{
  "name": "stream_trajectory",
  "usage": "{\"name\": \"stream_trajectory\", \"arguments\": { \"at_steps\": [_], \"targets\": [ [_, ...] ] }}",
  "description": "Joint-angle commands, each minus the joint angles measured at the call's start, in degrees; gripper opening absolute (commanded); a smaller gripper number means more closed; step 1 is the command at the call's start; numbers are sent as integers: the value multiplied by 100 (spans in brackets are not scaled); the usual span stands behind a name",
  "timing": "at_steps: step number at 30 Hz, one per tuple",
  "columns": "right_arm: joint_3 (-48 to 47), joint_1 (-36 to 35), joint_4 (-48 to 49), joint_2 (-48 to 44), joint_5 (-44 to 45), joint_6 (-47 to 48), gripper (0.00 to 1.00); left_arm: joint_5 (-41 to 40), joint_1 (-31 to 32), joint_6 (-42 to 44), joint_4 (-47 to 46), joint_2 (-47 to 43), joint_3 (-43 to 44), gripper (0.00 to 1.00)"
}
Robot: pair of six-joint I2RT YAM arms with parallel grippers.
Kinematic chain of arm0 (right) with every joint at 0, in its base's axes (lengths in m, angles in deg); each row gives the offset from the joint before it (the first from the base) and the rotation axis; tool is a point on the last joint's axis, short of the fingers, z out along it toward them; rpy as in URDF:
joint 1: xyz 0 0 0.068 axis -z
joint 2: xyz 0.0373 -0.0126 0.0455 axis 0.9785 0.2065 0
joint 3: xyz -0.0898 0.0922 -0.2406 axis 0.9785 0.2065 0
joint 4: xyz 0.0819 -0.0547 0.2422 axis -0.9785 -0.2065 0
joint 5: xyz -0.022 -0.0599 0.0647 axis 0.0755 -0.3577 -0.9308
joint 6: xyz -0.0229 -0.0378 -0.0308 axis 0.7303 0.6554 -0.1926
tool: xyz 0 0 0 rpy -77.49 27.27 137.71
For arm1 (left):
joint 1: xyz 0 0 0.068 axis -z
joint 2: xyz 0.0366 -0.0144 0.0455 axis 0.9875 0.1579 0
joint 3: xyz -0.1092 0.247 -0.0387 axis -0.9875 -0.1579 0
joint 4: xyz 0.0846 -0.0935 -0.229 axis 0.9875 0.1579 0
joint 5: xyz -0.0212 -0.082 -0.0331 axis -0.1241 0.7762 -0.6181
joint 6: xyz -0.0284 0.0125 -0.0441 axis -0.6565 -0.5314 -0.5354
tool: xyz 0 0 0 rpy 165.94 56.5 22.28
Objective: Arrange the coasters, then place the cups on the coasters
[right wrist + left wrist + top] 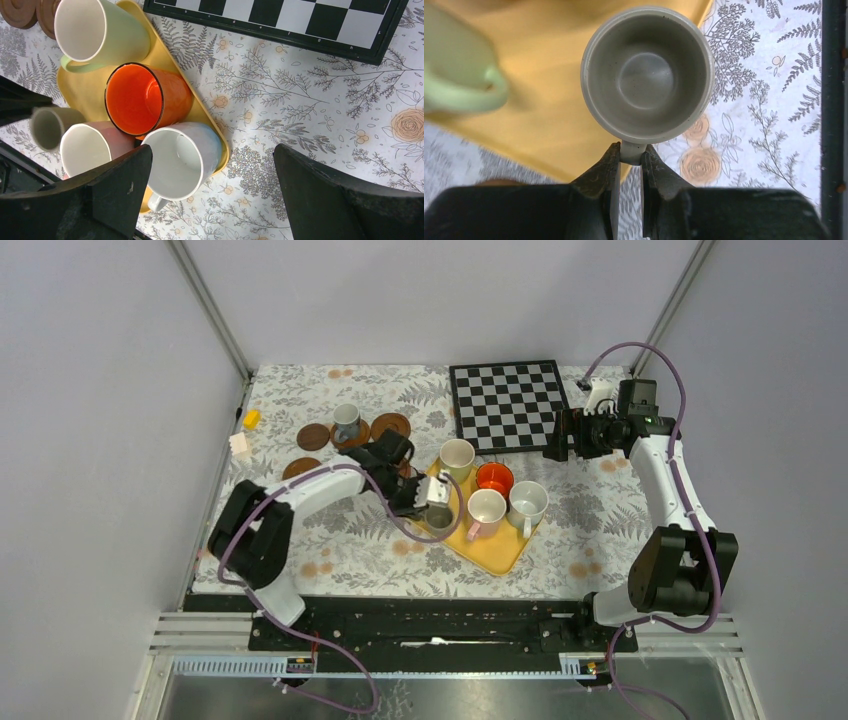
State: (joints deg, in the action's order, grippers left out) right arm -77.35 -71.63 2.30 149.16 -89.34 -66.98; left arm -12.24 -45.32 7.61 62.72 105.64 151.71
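Seen from its own wrist camera, the left gripper [630, 156] pinches the handle of the small grey-brown cup [647, 75] between closed fingertips. The cup stands upright at centre frame, directly ahead of the jaws and straddling the line where the yellow tray [539, 105] meets the floral tablecloth [764, 100]; whether it rests there or hangs above cannot be told. The overhead view hides that pinch but shows the left arm reaching to the tray's left corner at mid-frame. Toward its upper left, the blue-grey cup [347, 420] stands on one of five visible coasters [313, 437], with a yellow block [251, 419] and a white block [239, 444] further left. The right wrist camera shows the right gripper [212, 155] with its fingers spread wide and holding nothing. Below it, the white cup [175, 160] sits in the lower middle of the frame, packed on the tray with the orange-red cup [135, 97], pinkish cup [85, 147] and pale green cup [82, 30], and the chessboard [300, 20] runs across the top right.
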Motion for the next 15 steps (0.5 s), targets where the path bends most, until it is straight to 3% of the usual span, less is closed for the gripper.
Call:
{"name": "stream_trajectory", "arguments": {
  "at_steps": [1,8,15],
  "targets": [
    [37,22,135,-160,-181,6,98,424,-562,-661,129,-824,93,0],
    [69,22,177,-178,-250,2,98,396,-2008,-2759,74,-1803,404,0],
    [78,22,167,-173,-360,-11,98,405,-3999,-3708,-188,-1913,877,0]
  ]
}}
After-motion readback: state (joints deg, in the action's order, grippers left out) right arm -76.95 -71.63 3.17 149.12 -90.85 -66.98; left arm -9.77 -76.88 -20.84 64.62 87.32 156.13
